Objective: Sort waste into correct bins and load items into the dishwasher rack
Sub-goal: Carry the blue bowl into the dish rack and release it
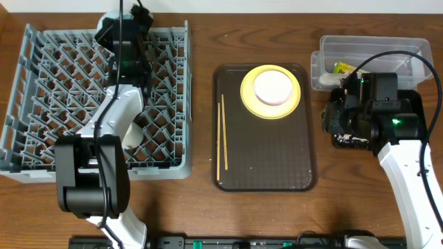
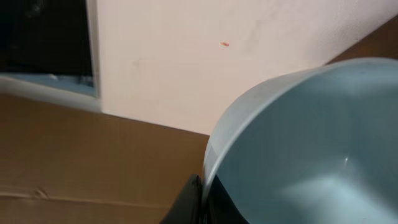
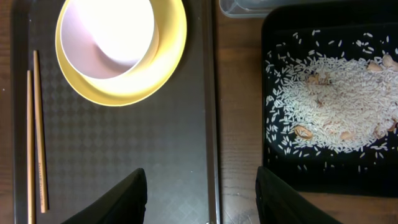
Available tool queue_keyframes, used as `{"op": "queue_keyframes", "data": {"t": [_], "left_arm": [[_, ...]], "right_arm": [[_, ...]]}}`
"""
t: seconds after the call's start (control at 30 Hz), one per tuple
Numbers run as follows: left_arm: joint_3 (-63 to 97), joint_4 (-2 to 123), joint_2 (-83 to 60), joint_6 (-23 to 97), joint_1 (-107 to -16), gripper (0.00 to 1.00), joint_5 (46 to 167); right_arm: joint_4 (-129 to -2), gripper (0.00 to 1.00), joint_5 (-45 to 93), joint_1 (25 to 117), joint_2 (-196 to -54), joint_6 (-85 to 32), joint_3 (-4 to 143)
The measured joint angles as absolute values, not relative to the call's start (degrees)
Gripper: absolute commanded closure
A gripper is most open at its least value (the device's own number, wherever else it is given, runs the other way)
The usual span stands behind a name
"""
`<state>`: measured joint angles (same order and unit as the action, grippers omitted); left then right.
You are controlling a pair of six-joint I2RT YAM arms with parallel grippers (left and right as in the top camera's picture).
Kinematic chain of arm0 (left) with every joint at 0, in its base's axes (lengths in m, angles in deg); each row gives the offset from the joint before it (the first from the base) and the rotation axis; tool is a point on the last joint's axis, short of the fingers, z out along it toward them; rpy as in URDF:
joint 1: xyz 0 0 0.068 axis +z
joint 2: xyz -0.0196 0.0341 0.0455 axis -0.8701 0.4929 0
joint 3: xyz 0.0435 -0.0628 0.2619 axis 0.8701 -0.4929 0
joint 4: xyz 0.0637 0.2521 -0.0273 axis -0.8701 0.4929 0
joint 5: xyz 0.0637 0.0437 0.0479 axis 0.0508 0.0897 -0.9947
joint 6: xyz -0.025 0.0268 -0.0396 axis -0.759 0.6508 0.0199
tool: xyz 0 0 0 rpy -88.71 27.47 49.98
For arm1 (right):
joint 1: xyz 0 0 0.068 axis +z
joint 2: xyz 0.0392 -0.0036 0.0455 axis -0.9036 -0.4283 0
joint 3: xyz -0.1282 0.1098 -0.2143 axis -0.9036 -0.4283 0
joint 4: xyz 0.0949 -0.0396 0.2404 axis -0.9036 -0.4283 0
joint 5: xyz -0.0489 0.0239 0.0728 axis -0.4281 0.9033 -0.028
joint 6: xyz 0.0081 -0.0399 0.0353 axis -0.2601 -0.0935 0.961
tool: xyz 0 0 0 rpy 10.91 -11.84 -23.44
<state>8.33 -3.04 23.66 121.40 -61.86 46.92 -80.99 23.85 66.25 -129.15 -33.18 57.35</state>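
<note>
The left hand (image 1: pixel 124 31) is held over the far edge of the grey plastic dishwasher rack (image 1: pixel 41 104), and it is closed on a pale blue-grey bowl (image 2: pixel 305 143). One black finger (image 2: pixel 186 202) is seen pressed against the bowl's rim, and the bowl is raised in front of the wall. The other finger is hidden.

Over on the right, the right hand (image 3: pixel 199 202) is partly open with nothing between its fingers. It is poised above the strip of wooden worktop (image 3: pixel 236 124) between the dark brown tray (image 3: pixel 124 155) and the black bin (image 3: pixel 323 174). Loose white rice (image 3: pixel 342 106) with a few tan scraps is scattered across the bin's floor.

On the tray, a round white bowl (image 3: pixel 112 31) is seated on a yellow plate (image 3: pixel 124 93), and two wooden chopsticks (image 3: pixel 37 130) are laid side by side near the tray's left edge. A clear plastic container (image 1: pixel 374 47) is seen behind the black bin, with a small yellow-green item inside.
</note>
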Motion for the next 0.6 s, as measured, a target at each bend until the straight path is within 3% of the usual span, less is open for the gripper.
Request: {"op": "queue_keyframes", "data": {"t": [0.6], "left_arm": [[9.25,2.62,26.74,125.71,-57.68,0.94,44.95]], "right_arm": [[-81.4,0.47,23.85,66.25,-129.15,-33.18,57.35]]}}
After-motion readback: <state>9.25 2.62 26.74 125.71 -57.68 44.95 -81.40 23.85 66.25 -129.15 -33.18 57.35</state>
